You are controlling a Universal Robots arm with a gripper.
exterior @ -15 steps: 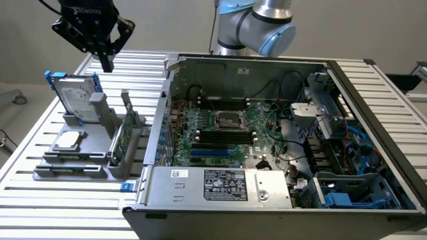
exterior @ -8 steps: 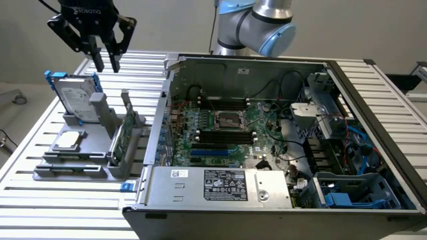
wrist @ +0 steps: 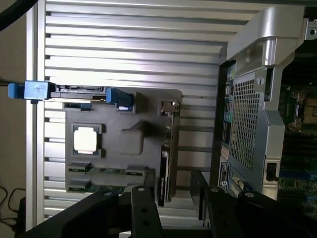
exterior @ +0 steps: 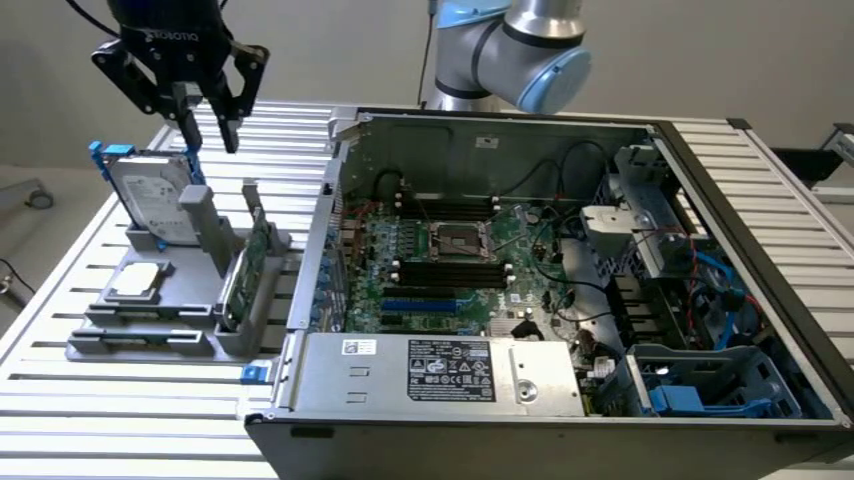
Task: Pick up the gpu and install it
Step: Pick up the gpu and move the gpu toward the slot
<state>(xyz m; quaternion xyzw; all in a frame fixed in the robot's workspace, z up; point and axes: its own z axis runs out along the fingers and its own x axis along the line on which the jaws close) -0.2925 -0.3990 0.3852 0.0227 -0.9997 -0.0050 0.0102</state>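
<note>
The gpu [exterior: 248,262] stands on edge in a slot of the grey holder [exterior: 127,258], its green board facing the open computer case [exterior: 747,230]. In the wrist view the gpu [wrist: 166,163] appears edge-on as a thin dark strip. My gripper [exterior: 211,132] hangs open high above the holder, closer to the gpu than to the hard drive, and holds nothing. From the wrist camera, the gripper [wrist: 173,201] has its two black fingers [wrist: 143,213] spread apart, roughly on either side of the card's near end and well above it.
A silver hard drive [exterior: 150,195] with a blue frame stands in the holder beside the gpu. A processor chip [exterior: 140,281] lies flat in it. The case holds the motherboard [exterior: 454,262] with blue card slots [exterior: 420,300]. Everything rests on a slatted metal table [exterior: 134,420].
</note>
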